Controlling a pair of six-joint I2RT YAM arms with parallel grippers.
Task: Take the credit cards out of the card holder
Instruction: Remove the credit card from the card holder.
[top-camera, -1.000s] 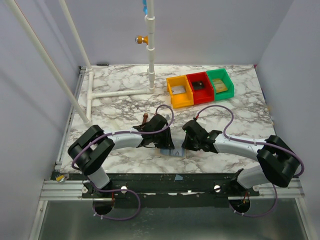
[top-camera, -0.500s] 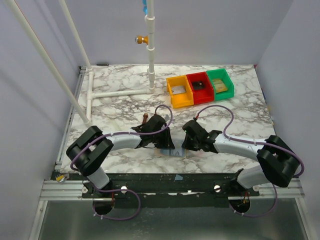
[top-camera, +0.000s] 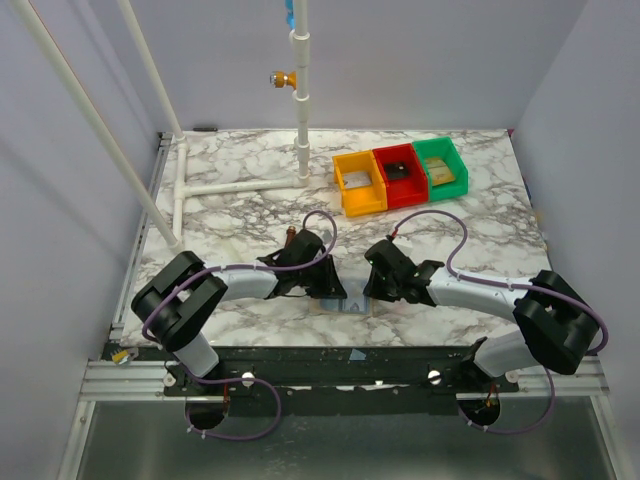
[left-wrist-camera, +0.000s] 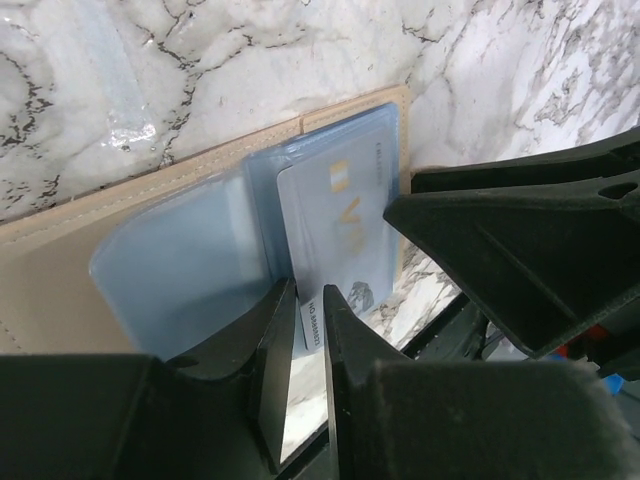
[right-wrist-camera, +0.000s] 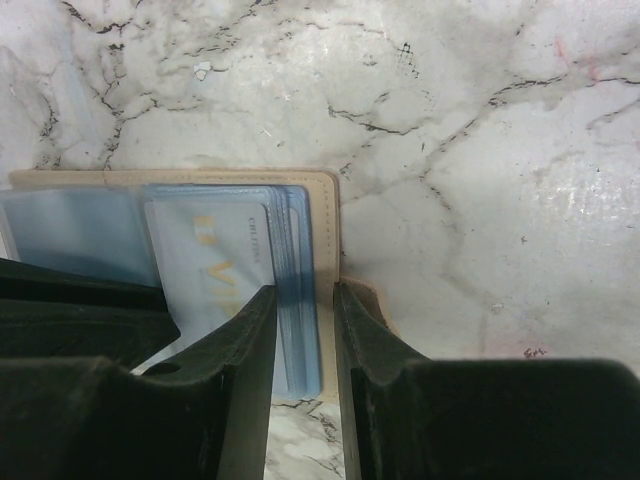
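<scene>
- Blue-tinted clear sleeves fill the open tan card holder, which lies on the marble table between both sets of fingers.
- Left gripper: fingers nearly together, pinching the lower edge of one card.
- Right gripper: fingers narrowly apart, clamped across the holder's stacked sleeve edge.
- One holder; one card face showing.

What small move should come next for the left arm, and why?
Probably draw the left gripper back, sliding the card out of its sleeve. Its fingers straddle the card's near edge, which pokes out of the card holder, while the right gripper straddles the holder's other end, seemingly bracing it.
</scene>
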